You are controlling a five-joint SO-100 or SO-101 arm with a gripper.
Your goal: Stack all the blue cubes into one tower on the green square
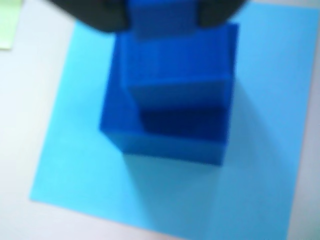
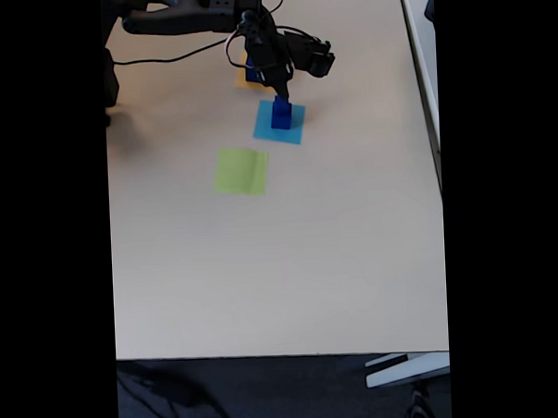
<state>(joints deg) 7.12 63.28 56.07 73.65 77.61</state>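
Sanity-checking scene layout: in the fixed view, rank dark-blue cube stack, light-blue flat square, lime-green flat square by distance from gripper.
1. Dark-blue cube stack: directly under the gripper.
2. Light-blue flat square: beneath the stack.
3. Lime-green flat square: lower left, apart, bare.

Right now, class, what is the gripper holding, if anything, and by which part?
A small blue cube, gripped by one thin wall between the jaws of the gripper, atop the larger blue cubes on the light-blue square.

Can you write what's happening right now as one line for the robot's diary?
tool: over blue cubes, grip unclear | cubes: stacked on light-blue square | green square: bare, apart from stack | task: not done
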